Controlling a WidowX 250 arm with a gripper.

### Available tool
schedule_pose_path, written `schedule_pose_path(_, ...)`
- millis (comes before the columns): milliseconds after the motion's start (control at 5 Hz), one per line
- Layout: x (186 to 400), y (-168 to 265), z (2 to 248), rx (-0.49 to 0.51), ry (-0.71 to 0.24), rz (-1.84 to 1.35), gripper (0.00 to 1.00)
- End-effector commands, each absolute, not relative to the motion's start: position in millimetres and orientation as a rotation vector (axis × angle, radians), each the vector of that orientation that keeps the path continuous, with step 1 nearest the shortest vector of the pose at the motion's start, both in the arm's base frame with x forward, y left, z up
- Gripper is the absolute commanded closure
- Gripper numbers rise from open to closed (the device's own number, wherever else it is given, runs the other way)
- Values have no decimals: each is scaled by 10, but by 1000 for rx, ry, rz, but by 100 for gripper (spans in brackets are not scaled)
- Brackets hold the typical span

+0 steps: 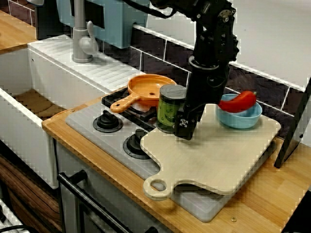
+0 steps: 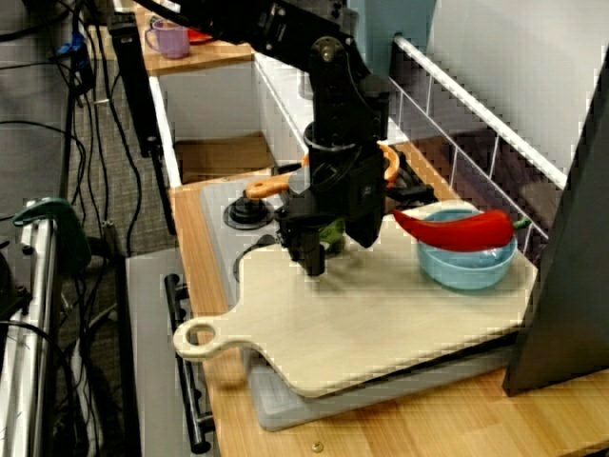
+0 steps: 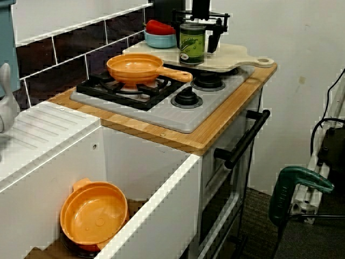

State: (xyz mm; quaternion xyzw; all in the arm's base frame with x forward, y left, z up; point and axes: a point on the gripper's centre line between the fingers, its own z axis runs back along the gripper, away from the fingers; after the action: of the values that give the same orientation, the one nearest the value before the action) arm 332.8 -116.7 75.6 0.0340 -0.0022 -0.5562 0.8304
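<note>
Bare cutting board (image 1: 223,155) runs from the gripper (image 1: 182,125) toward the counter's front edge, with open room there. Behind the hand, by the tiled wall, a blue bowl (image 1: 240,119) carries a red pepper (image 1: 241,101). An orange pan (image 1: 148,87) sits on the burner just beyond. The green can (image 3: 192,44) stands upright at the board's edge between the spread, unclenched fingers, with a gap beside one.
</note>
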Motion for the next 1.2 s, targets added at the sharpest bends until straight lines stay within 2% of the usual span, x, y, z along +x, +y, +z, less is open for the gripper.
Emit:
schedule_pose_path(0, 3412, -1086, 977, 90, -45, -1188, 0)
schedule_pose_path(1000, 3426, -977, 983, 106, -18, -1203, 0)
